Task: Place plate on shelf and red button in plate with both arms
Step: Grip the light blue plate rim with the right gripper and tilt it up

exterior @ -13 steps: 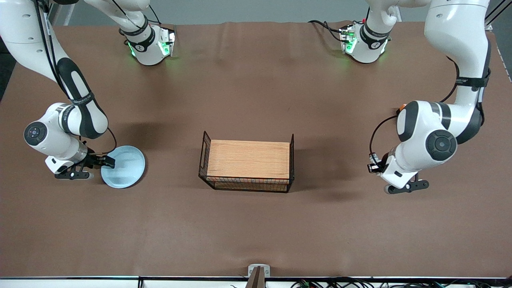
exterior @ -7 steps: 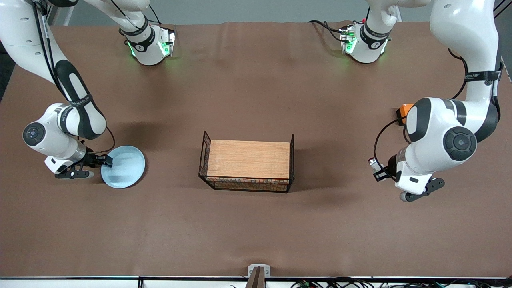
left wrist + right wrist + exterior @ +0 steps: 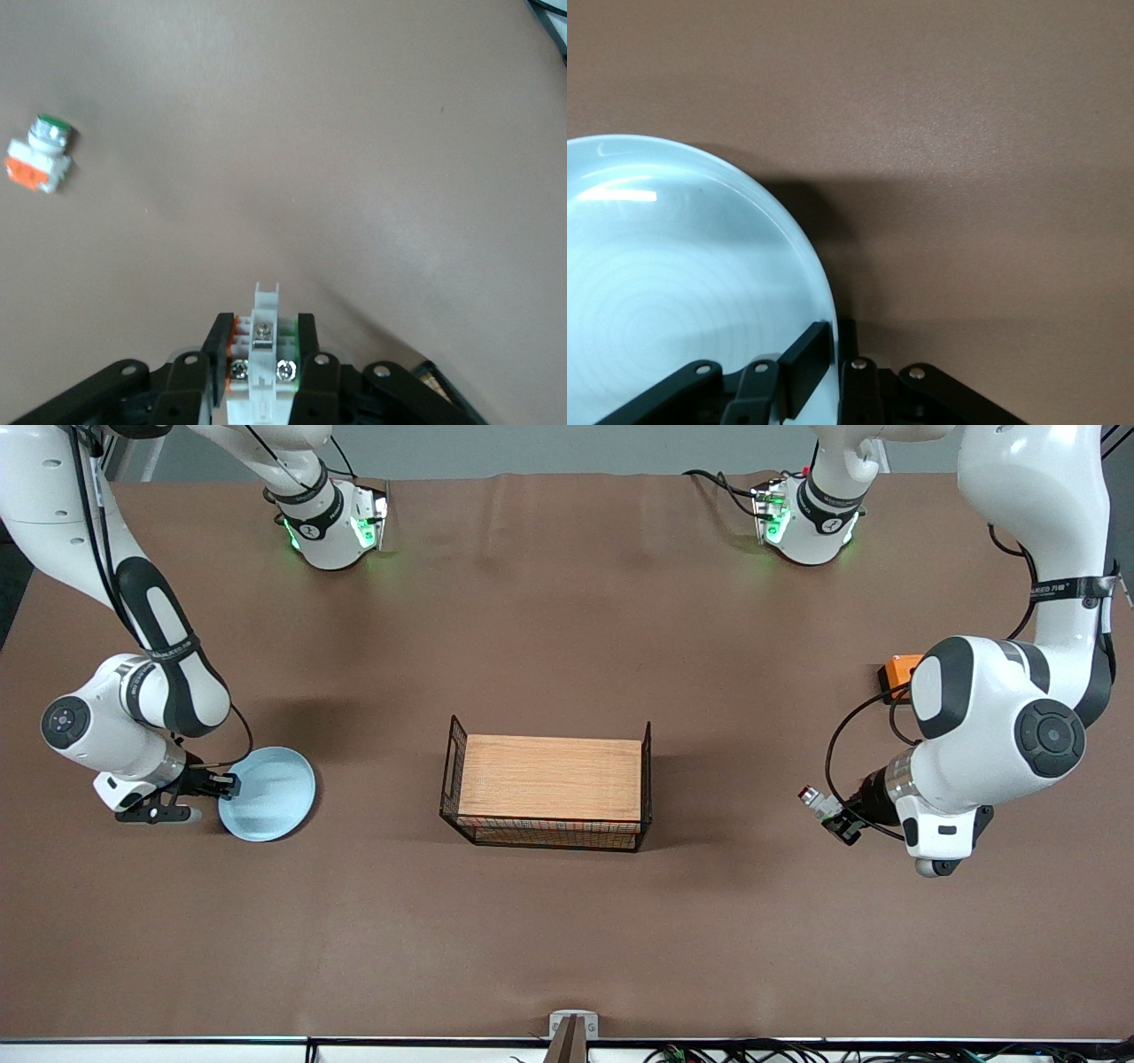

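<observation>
Both arms have their loads in hand at a brown, matte counter point(image 3: 567, 921): the right claw point(image 3: 223, 785) is clenched on the raised rim of the round, glossy pale blue plate point(image 3: 270, 795), which sits at the right arm's end of the counter, while the left claw point(image 3: 837, 821) grasps the red button point(image 3: 813, 797), a small white-bodied switch, above the counter near the left arm's end. A wire basket with a wooden top point(image 3: 549, 778) stands between them. The thin edge grip looks risky: the smooth plate could pivot or slip once lifted. A white piece with an orange block point(image 3: 39, 158) lies loose nearby.
</observation>
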